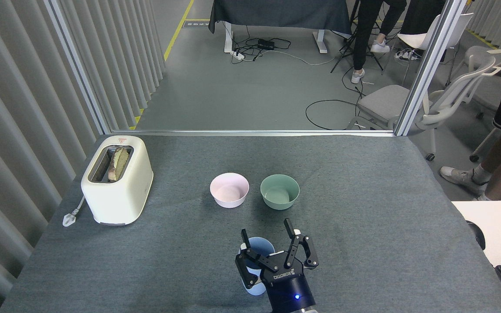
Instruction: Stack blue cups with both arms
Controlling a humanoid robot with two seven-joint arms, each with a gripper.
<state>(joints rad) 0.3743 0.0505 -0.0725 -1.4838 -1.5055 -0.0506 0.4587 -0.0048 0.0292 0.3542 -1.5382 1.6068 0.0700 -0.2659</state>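
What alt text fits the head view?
A black claw, open, flanks an upright pale blue cup at the grey table's near edge. Farther back sit a pink bowl, a green bowl and, left, a cream toaster holding bread.

Pink bowl [229, 190] and green bowl [279, 191] stand just apart mid-surface; toaster [117, 179] blocks the far left; bare grey surface [385, 208] lies open rightward.

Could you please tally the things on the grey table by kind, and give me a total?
Bowls: 2, pink and green
Blue cups visible: 1, at the gripper
Toasters: 1
Total: 4
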